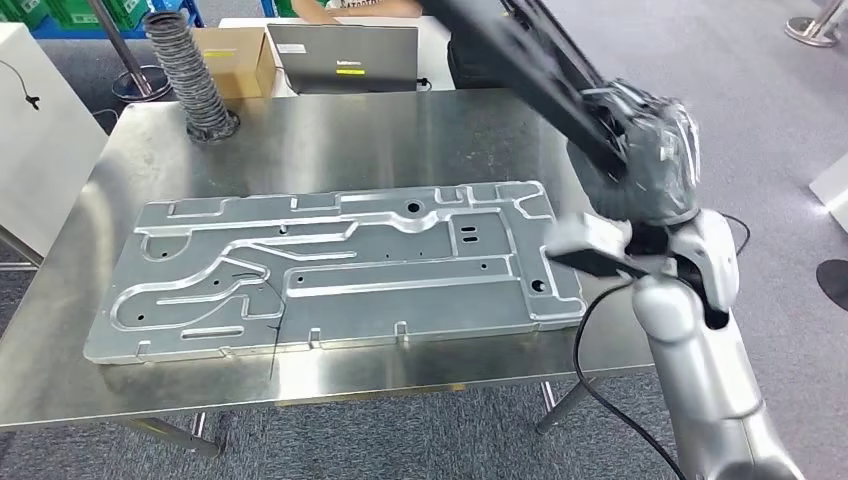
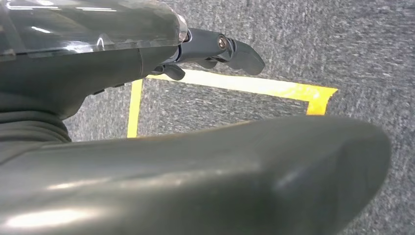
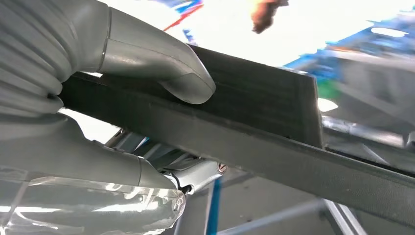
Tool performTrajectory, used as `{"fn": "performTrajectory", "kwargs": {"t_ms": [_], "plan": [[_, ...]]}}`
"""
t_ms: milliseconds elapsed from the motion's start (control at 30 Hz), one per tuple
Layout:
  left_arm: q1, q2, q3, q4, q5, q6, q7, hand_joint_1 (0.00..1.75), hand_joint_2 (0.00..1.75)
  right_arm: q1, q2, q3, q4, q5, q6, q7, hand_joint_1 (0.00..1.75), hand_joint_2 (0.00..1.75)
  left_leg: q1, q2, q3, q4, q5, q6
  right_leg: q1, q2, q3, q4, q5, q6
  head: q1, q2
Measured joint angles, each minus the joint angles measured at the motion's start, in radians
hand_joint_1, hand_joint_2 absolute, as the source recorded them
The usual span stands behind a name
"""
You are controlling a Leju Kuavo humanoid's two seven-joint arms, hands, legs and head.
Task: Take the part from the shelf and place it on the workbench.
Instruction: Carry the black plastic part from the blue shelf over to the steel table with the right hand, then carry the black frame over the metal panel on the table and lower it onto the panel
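Tabletop (image 1: 330, 140): bare brushed metal, smooth, dull sheen with soft reflections. Flat plate (image 1: 330, 265) lying on it, left of the right hand (image 1: 640, 165): machined metal, pale grey, satin, with raised ribs and drilled holes. Part (image 3: 274, 122) held in the right hand: black, matt, finely textured face, looks like plastic. Right hand: grey ribbed soft cover, smooth semi-gloss thumb (image 3: 161, 63), clear glossy film over the back. Left hand (image 2: 147, 54): same glossy film, dark smooth shell. Floor (image 2: 352, 44) beneath it: grey carpet, rough, with yellow tape (image 2: 244, 84). Box (image 1: 235, 60) beyond the tabletop: brown cardboard, matt.
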Motion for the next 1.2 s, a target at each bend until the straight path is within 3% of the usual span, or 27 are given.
{"fn": "performTrajectory", "kwargs": {"t_ms": [33, 100, 167, 200, 233, 267, 333, 400, 500, 567, 633, 667, 700, 733, 800, 867, 967, 1033, 1133, 1167, 1200], "plan": [[-0.002, 0.0, 0.0, 0.0, -0.002, -0.003, -0.002, 0.0, 0.0, -0.029, -0.003, 0.008, 0.039, 0.052, -0.003, 0.027, 1.75, 1.75, 0.002, -0.001, -0.002, -0.003, 0.005, 0.006, -0.002, -0.001, -0.017, 0.035, -0.022, 0.005, 0.0, 0.0], [-0.005, 0.0, -0.001, 0.0, -0.007, -0.007, -0.004, 0.0, 0.0, -0.079, -0.006, 0.024, 0.107, 0.111, -0.003, 0.062, 1.75, 1.75, 0.001, -0.002, -0.006, -0.003, 0.008, 0.01, -0.005, -0.004, -0.075, 0.16, -0.085, 0.013, 0.0, 0.0], [-0.004, 0.0, -0.001, 0.0, -0.009, -0.008, -0.004, 0.0, 0.0, -0.117, -0.006, 0.046, 0.166, 0.147, 0.011, 0.086, 1.75, 1.75, 0.0, -0.003, -0.008, -0.003, 0.008, 0.01, -0.007, -0.004, -0.125, 0.257, -0.11, 0.016, 0.0, 0.0], [-0.004, 0.0, -0.001, 0.0, -0.01, -0.009, -0.004, 0.0, 0.0, -0.132, -0.006, 0.057, 0.192, 0.157, 0.024, 0.092, 1.75, 1.75, 0.0, -0.004, -0.008, -0.003, 0.008, 0.009, -0.008, -0.004, -0.126, 0.254, -0.095, 0.016, 0.0, 0.0], [-0.005, 0.0, -0.002, 0.0, -0.012, -0.011, -0.004, 0.0, 0.0, -0.147, -0.005, 0.069, 0.218, 0.164, 0.043, 0.095, 1.75, 1.75, 0.0, -0.005, -0.007, -0.003, 0.007, 0.008, -0.008, -0.004, -0.107, 0.21, -0.063, 0.013, 0.0, 0.0], [-0.005, 0.0, -0.002, 0.0, -0.015, -0.015, -0.004, 0.0, 0.0, -0.166, -0.005, 0.083, 0.246, 0.173, 0.065, 0.095, 1.75, 1.75, 0.0, -0.006, -0.005, -0.003, 0.006, 0.007, -0.008, -0.004, -0.076, 0.138, -0.023, 0.009, 0.0, 0.0], [-0.009, 0.0, -0.005, 0.0, -0.022, -0.024, -0.003, 0.0, 0.0, -0.214, 0.001, 0.122, 0.321, 0.201, 0.108, 0.089, 1.75, 1.75, -0.002, -0.007, -0.007, -0.003, 0.006, -0.002, -0.003, -0.004, -0.02, 0.015, 0.024, -0.001, 0.0, 0.0], [-0.014, 0.0, -0.007, 0.0, -0.03, -0.033, -0.003, 0.0, 0.0, -0.251, 0.017, 0.174, 0.424, 0.227, 0.13, 0.07, 1.75, 1.75, -0.001, -0.007, -0.009, -0.007, 0.008, -0.013, 0.005, -0.003, -0.006, -0.023, 0.027, -0.009, 0.0, 0.0], [-0.016, -0.001, -0.01, 0.0, -0.038, -0.043, -0.004, 0.0, 0.0, -0.268, 0.062, 0.265, 0.589, 0.254, 0.123, 0.027, 1.75, 1.75, 0.0, -0.007, -0.01, -0.003, 0.001, -0.031, 0.002, -0.004, 0.0, -0.042, 0.036, -0.028, 0.0, 0.0], [-0.017, -0.002, -0.01, 0.0, -0.04, -0.045, -0.006, 0.0, 0.0, -0.276, 0.107, 0.334, 0.7, 0.259, 0.113, 0.002, 1.75, 1.75, 0.0, -0.006, -0.048, 0.078, -0.045, -0.038, -0.001, -0.004, 0.006, -0.052, 0.041, -0.04, 0.0, 0.0], [-0.018, -0.003, -0.01, 0.0, -0.04, -0.046, -0.008, 0.0, 0.0, -0.278, 0.149, 0.395, 0.795, 0.256, 0.109, -0.014, 1.75, 1.75, 0.0, -0.006, -0.118, 0.213, -0.101, -0.042, 0.004, -0.004, 0.006, -0.051, 0.039, -0.045, 0.0, 0.0], [-0.018, -0.003, -0.01, 0.0, -0.04, -0.046, -0.009, 0.0, 0.0, -0.278, 0.165, 0.419, 0.834, 0.252, 0.109, -0.02, 1.75, 1.75, 0.0, -0.006, -0.145, 0.257, -0.11, -0.043, 0.006, -0.004, 0.006, -0.05, 0.038, -0.047, 0.0, 0.0], [-0.016, -0.003, -0.01, 0.0, -0.04, -0.047, -0.011, 0.0, 0.0, -0.278, 0.179, 0.439, 0.867, 0.248, 0.111, -0.026, 1.75, 1.75, 0.0, -0.006, -0.154, 0.265, -0.1, -0.042, 0.008, -0.006, 0.006, -0.047, 0.036, -0.048, 0.0, 0.0], [-0.015, -0.003, -0.01, 0.0, -0.041, -0.05, -0.014, 0.0, 0.0, -0.28, 0.189, 0.456, 0.894, 0.24, 0.114, -0.035, 1.75, 1.75, 0.0, -0.005, -0.142, 0.232, -0.071, -0.04, 0.01, -0.007, 0.007, -0.044, 0.033, -0.048, 0.0, 0.0], [-0.012, -0.003, -0.01, 0.0, -0.044, -0.057, -0.024, 0.0, 0.0, -0.287, 0.208, 0.482, 0.937, 0.22, 0.126, -0.052, 1.75, 1.75, -0.002, -0.005, -0.078, 0.095, -0.002, -0.033, 0.013, -0.008, 0.007, -0.037, 0.027, -0.046, 0.0, 0.0], [-0.012, -0.002, -0.01, 0.0, -0.05, -0.064, -0.037, 0.0, 0.0, -0.292, 0.221, 0.505, 0.97, 0.196, 0.138, -0.07, 1.75, 1.75, -0.005, -0.006, -0.035, 0.005, 0.027, -0.025, 0.016, -0.007, 0.006, -0.031, 0.022, -0.039, 0.0, 0.0], [-0.011, -0.002, -0.016, 0.0, -0.059, -0.068, -0.051, 0.0, 0.0, -0.291, 0.23, 0.535, 1.003, 0.161, 0.146, -0.091, 1.75, 1.75, -0.007, -0.006, -0.028, -0.01, 0.031, -0.011, 0.016, -0.006, 0.005, -0.03, 0.02, -0.024, 0.0, 0.0], [-0.01, -0.002, -0.021, 0.0, -0.064, -0.07, -0.056, 0.0, 0.0, -0.293, 0.231, 0.549, 1.017, 0.152, 0.146, -0.098, 1.75, 1.75, -0.003, -0.005, -0.026, -0.017, 0.036, -0.001, 0.014, -0.006, -0.009, 0.003, -0.006, -0.013, 0.0, 0.0], [-0.011, -0.002, -0.029, 0.0, -0.07, -0.068, -0.063, 0.0, 0.0, -0.296, 0.234, 0.572, 1.037, 0.149, 0.149, -0.103, 1.75, 1.75, -0.002, -0.004, -0.026, -0.02, 0.038, 0.005, 0.004, -0.007, -0.095, 0.191, -0.099, 0.002, 0.0, 0.0], [-0.01, -0.003, -0.03, 0.0, -0.07, -0.067, -0.066, 0.0, 0.0, -0.295, 0.237, 0.58, 1.044, 0.148, 0.15, -0.104, 1.75, 1.75, -0.002, -0.004, -0.026, -0.019, 0.038, 0.005, 0.001, -0.007, -0.122, 0.246, -0.116, 0.005, 0.0, 0.0], [-0.01, -0.003, -0.032, 0.0, -0.07, -0.066, -0.068, 0.0, 0.0, -0.295, 0.24, 0.589, 1.051, 0.146, 0.151, -0.105, 1.75, 1.75, -0.002, -0.004, -0.026, -0.019, 0.038, 0.005, -0.002, -0.007, -0.132, 0.266, -0.115, 0.006, 0.0, 0.0]]}}
